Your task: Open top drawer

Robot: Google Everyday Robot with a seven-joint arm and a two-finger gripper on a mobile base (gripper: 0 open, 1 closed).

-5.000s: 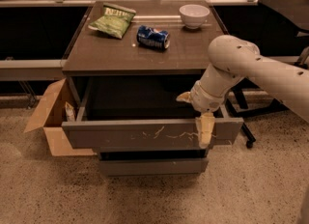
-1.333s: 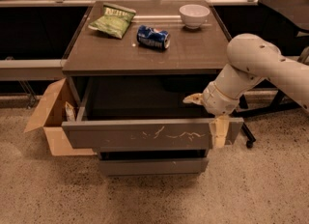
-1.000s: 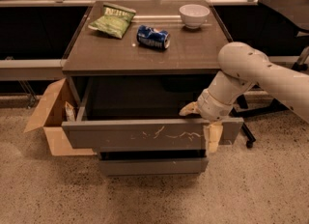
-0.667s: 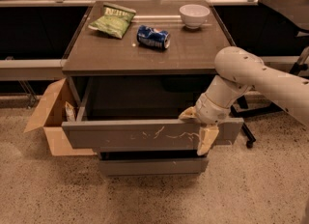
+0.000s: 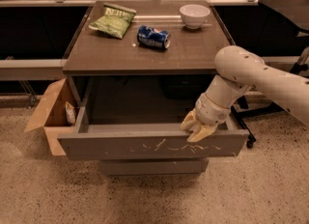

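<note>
The top drawer [image 5: 145, 145] is pulled well out from under the brown table [image 5: 120, 56]. Its wide grey front bears pale squiggly scratches, and its inside looks empty. My gripper [image 5: 191, 131] is at the right part of the drawer front's top edge, over the rim, with its yellowish fingertips [image 5: 186, 122] closed on it. The white arm [image 5: 251, 76] reaches in from the right. A narrower plain grey drawer [image 5: 154, 166] shows shut below the top one.
On the tabletop lie a green chip bag [image 5: 113, 20], a blue can [image 5: 153, 37] on its side and a white bowl [image 5: 194, 15]. An open cardboard box [image 5: 50, 114] stands left of the drawer. A dark chair base [image 5: 244, 114] is at the right.
My gripper has closed and moved slightly down, and the finger that hung in front of the panel is now at its top edge. The drawer has come further out.
</note>
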